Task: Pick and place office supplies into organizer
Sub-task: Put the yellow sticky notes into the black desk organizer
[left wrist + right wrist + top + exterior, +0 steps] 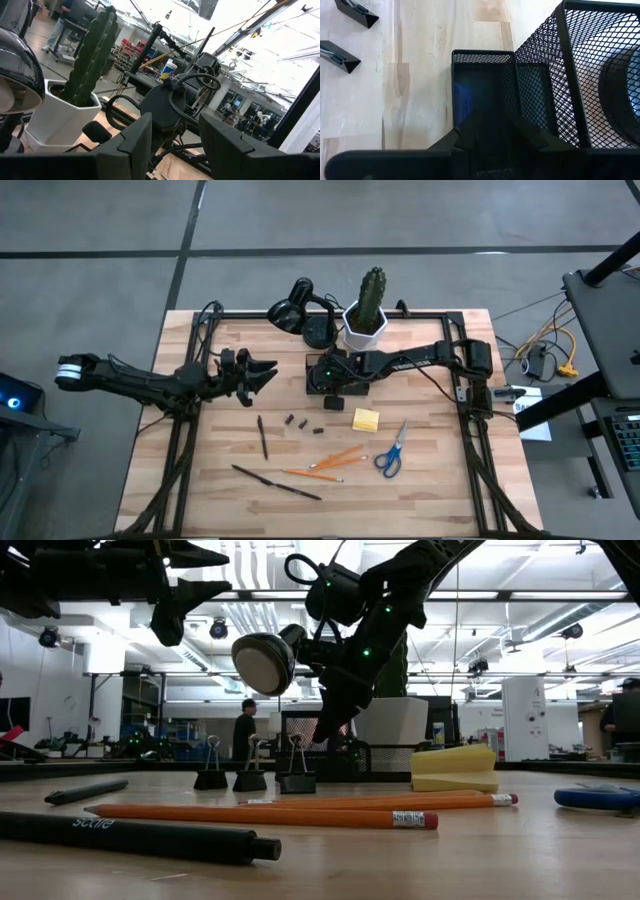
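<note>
The right gripper (492, 131) is held over the organizer (485, 80), fingers slightly parted, nothing seen pinched. The left gripper (262, 373) hangs spread, empty. Pencils (335, 462), scissors (391, 452), sticky pad (365, 419) lie on open table (430, 500).

Three binder clips (250, 778), three orange pencils (330, 463), two dark pens (277, 482), one sticky-note pad (365, 419), one pair of scissors (391, 452), one organizer (326, 376).

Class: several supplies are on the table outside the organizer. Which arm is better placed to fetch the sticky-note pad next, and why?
Probably the right. Its tool hangs over the organizer, with the sticky-note pad just beside it; the left tool waits farther away across the table.
</note>
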`<state>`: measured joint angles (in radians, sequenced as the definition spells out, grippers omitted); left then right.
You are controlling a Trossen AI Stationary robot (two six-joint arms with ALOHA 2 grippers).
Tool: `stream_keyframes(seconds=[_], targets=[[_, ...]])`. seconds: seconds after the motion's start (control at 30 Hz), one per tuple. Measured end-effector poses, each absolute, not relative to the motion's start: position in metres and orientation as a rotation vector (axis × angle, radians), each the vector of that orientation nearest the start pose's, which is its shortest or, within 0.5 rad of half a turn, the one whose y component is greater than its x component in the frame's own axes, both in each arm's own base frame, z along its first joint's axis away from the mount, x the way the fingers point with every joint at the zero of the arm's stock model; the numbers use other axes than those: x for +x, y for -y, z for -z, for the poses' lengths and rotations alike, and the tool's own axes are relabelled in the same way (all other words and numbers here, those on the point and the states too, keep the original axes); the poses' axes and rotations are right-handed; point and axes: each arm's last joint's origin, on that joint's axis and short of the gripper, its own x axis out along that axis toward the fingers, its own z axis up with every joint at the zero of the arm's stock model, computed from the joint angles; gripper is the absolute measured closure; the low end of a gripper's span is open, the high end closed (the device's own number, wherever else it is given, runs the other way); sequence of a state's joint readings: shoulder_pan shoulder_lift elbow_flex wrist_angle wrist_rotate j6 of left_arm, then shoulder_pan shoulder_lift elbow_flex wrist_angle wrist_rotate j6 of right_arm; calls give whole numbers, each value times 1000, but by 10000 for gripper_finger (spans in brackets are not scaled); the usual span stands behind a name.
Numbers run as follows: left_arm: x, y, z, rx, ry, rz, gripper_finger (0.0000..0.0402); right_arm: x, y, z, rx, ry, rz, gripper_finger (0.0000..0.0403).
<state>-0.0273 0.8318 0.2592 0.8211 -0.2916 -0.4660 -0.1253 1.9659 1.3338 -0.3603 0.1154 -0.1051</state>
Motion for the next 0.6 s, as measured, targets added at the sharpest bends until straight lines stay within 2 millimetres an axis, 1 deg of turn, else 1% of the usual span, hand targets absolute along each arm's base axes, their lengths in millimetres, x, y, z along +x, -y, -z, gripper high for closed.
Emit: stream_keyframes(seconds=[0.17,0.37,0.5,0.6], targets=[[173,-4,-240,-500,304,-202,253,404,54,-170,-85,-1004,171,335],[173,-4,-240,-500,303,-202,253,403,54,-172,-45,-996,194,329],[173,-4,-240,-500,304,-203,253,402,54,-179,-43,-979,196,329],[173,-4,-240,-500,304,-202,253,401,52,-188,-40,-956,197,332]])
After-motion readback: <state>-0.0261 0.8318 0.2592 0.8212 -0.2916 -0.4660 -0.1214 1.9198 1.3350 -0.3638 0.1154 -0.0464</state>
